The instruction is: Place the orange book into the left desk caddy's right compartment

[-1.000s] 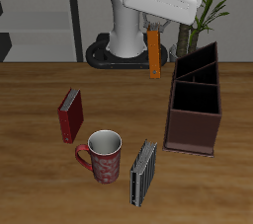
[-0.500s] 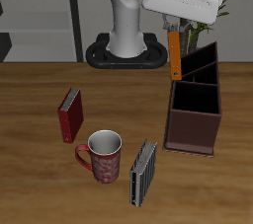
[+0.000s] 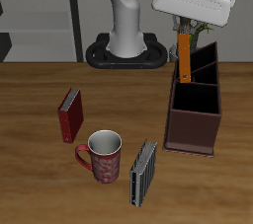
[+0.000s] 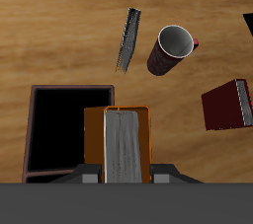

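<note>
Since the earlier frames, the white two-finger gripper (image 3: 185, 33) has carried the thin orange hardcover book (image 3: 185, 58) sideways across the table's back, from beside the robot's base to a position above the dark maroon-brown boxy desk caddy (image 3: 194, 105). The book hangs upright in the air, its top end clamped between the closed jaws, its lower end level with the caddy's back rim and apparently touching nothing. In the wrist view the orange covers (image 4: 117, 145) frame a pale grey edge, and the caddy's dark open interior (image 4: 61, 129) lies just beside the book, so the book looks to be not yet centred over an opening; which compartment that is cannot be told from this view.

Handling, by judgement: the hardcover is light and stiff, so it holds its shape when gripped at one end, but its smooth boards may slip or swing if the arm moves sharply. The present hold across the thickness near the top end suits a vertical insertion.

Elsewhere on the wooden table (image 3: 40, 169) stand a dark red book (image 3: 69, 115), a red patterned mug (image 3: 102, 155) and a grey-black striped book (image 3: 144, 172), all well apart from the caddy.
</note>
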You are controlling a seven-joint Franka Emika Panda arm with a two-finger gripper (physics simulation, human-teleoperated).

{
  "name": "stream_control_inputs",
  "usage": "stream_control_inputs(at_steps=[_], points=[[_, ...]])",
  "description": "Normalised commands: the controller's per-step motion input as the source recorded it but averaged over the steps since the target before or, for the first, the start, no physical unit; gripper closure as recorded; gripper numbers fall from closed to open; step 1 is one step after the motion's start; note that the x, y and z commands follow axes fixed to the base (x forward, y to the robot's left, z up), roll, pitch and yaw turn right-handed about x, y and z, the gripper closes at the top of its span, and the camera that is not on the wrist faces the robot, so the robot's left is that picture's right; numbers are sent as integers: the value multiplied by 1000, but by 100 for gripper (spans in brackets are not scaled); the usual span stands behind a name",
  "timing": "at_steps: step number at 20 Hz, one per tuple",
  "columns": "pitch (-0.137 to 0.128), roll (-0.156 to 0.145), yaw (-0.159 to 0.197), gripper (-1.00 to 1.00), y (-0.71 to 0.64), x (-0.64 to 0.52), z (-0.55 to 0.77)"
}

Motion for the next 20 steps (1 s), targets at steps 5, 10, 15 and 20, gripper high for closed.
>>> stream_control_inputs(at_steps=[5,10,15,20], points=[[8,-6,-15,100,253,228,-58],[5,-26,3,100,166,257,-55],[25,-8,-16,100,84,141,-122],[10,-7,-1,100,23,50,-119]])
